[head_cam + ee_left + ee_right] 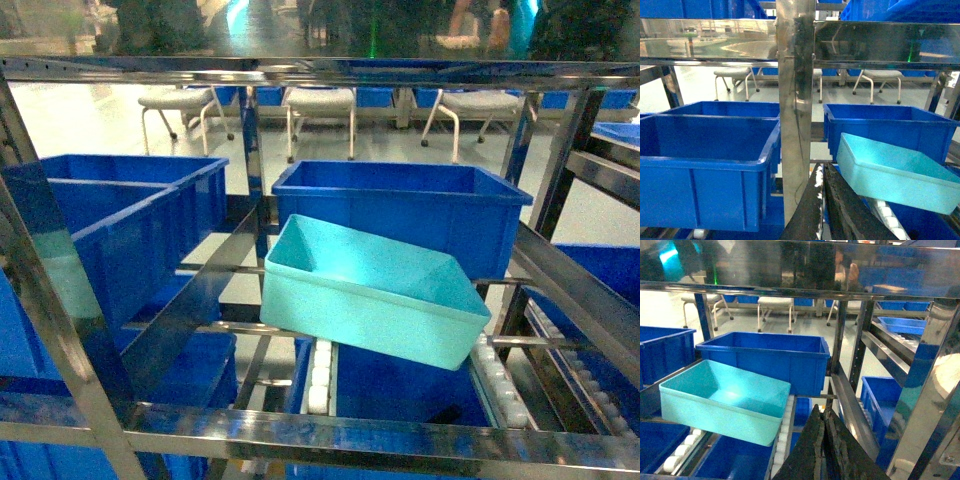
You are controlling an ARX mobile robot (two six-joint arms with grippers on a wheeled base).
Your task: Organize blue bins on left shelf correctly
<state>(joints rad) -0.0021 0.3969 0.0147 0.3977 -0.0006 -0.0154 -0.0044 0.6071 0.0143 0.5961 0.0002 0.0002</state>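
A light turquoise blue bin lies empty and askew in the shelf's middle bay, resting on the white roller tracks in front of a royal-blue crate. The same bin shows in the left wrist view and the right wrist view. My left gripper is shut with nothing in it, just left of the bin and below its near corner. My right gripper is shut and empty too, to the right of the bin and apart from it. Neither gripper appears in the head view.
Royal-blue crates fill the shelf's left bay, and more sit on lower levels. A steel upright stands right beside my left gripper. Slanted steel rails and another crate lie to the right. Stools stand on the floor behind.
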